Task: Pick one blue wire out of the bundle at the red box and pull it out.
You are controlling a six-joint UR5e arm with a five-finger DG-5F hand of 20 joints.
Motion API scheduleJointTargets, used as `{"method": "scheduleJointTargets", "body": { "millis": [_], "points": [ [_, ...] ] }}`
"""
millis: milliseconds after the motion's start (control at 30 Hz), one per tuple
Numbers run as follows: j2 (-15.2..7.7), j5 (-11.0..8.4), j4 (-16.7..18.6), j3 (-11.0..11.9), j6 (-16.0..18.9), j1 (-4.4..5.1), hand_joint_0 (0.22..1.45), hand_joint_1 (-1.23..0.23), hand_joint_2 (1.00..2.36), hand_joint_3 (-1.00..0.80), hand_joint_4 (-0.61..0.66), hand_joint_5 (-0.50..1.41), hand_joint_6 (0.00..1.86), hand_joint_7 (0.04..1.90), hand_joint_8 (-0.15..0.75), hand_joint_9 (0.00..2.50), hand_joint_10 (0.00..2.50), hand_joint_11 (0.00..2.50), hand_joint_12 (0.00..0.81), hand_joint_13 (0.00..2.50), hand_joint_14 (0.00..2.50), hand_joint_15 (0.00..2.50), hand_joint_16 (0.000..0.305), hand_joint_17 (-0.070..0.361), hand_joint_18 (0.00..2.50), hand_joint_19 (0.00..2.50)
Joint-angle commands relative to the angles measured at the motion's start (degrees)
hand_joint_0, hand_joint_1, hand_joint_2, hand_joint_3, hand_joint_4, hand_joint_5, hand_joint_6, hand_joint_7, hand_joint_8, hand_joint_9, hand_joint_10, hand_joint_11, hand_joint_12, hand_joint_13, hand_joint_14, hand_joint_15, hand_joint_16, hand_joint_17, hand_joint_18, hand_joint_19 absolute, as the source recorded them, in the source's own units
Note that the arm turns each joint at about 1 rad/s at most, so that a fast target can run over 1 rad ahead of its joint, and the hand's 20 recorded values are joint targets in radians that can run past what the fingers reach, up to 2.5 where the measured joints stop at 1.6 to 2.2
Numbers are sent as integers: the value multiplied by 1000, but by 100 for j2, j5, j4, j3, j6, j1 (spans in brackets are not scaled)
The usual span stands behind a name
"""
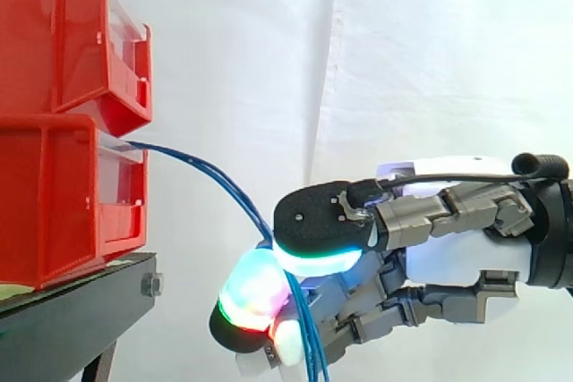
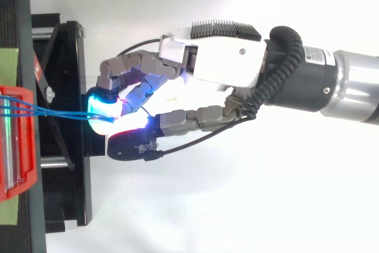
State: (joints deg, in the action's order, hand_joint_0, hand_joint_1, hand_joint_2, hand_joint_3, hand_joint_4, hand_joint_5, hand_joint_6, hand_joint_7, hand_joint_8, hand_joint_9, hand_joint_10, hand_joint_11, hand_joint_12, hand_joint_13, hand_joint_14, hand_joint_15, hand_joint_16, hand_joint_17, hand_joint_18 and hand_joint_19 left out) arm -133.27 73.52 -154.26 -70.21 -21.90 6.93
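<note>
Hand (image 1: pixel 448 261) curled, glowing pads (image 1: pixel 255 288) pinching thin blue wires (image 1: pixel 206 170), glossy red plastic box (image 1: pixel 63 194)

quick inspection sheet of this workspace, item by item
surface: black stand carries two stacked bins, the lower red bin and the upper red bin
job's things: blue wires leave the front of the lower red bin and slope down to the hand
clutter: nothing seen
hand: hand is out in front of the bins, with its fingers and thumb curled shut on the blue wires
cables: more than one blue wire passes through the grip, and they hang on below the hand
surroundings: white curtain behind the work
</note>
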Motion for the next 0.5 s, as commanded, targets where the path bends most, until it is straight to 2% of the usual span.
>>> {"method": "scheduleJointTargets", "body": {
  "millis": [0, 133, 467],
  "points": [
    [29, 14, -25, 7, -7, -7, 564, -656, 1135, -82, 300, -97, 677, 962, 327, 942, 16, 441, 439, 580, 13, 292, 77, 173, 454, 449],
    [29, 14, -25, 7, -7, 2, 539, -661, 1245, -87, 321, -117, 775, 784, 329, 947, 16, 442, 444, 586, 11, 292, 78, 176, 462, 453],
    [64, 22, -25, 25, 2, -16, 513, -657, 1313, -109, 326, -126, 830, 755, 338, 967, 18, 465, 451, 594, 11, 296, 80, 179, 468, 448]
  ]
}}
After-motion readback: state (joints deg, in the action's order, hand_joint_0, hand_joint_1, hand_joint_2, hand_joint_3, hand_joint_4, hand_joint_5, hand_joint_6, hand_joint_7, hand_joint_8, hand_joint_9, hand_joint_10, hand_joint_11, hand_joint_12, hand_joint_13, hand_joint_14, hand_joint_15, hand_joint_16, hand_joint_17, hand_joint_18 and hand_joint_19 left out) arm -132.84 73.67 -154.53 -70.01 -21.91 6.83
